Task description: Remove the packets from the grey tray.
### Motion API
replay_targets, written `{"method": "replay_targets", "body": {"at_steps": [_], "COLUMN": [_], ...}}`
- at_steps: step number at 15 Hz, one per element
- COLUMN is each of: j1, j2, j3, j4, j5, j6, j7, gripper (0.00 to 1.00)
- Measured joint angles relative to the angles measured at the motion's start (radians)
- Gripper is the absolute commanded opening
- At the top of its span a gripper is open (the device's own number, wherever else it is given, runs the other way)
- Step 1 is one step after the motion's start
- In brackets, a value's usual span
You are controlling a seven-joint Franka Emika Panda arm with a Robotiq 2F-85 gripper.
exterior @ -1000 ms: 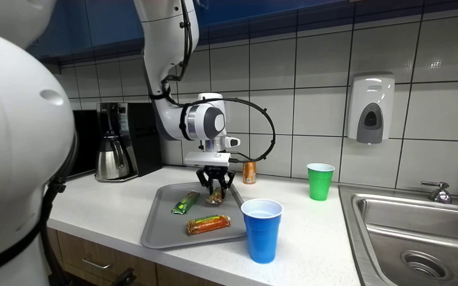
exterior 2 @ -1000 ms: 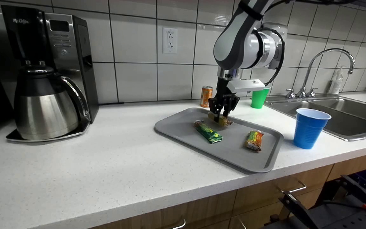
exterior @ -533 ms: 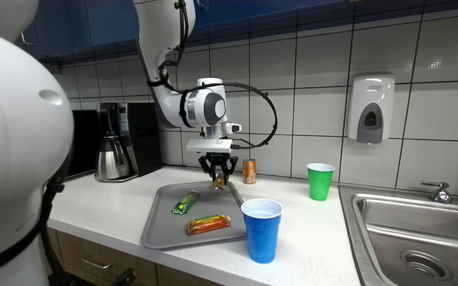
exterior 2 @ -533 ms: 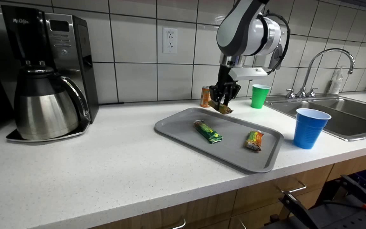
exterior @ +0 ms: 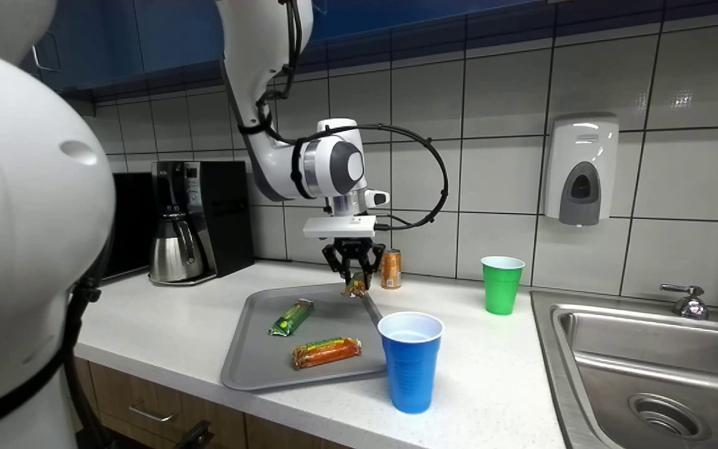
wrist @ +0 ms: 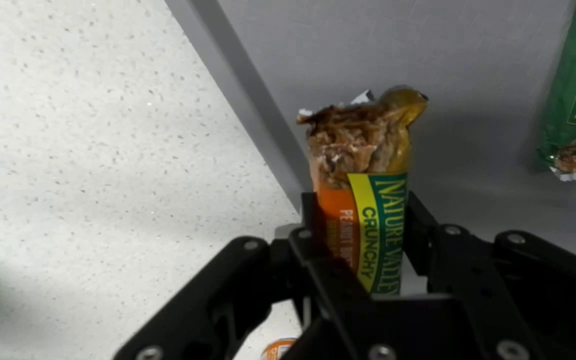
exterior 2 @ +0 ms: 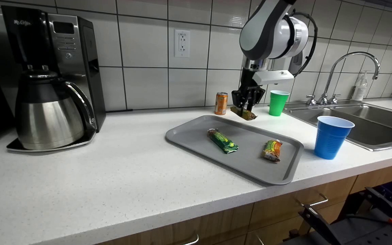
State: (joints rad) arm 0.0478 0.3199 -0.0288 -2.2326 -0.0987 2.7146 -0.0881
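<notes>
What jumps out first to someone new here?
Probably the white robot arm, its black jaws closed on a snack packet held up near the edge of the grey tray. A green packet and an orange-red packet lie on that tray. The blue cup on the counter beside it stands out too.

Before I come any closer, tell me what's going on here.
A robot's gripper holds the yellow-brown packet in the air above the edge of the grey tray, probably to take it off. The green packet and the orange-red packet lie on the tray. A blue cup stands on the counter beside the tray.
</notes>
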Motion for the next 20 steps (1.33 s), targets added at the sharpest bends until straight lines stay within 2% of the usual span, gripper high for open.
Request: {"method": "replay_targets", "body": {"at_steps": [11, 20], "j1": [-0.035, -0.072], "j2": [0.036, 0.126], "j3": [-0.082, -0.089], "j4": [0.022, 0.153], "j5": [-0.035, -0.030], "j6": [0.002, 0.000], "j7": [0.011, 0.033], "gripper": [0.16, 0.16]}}
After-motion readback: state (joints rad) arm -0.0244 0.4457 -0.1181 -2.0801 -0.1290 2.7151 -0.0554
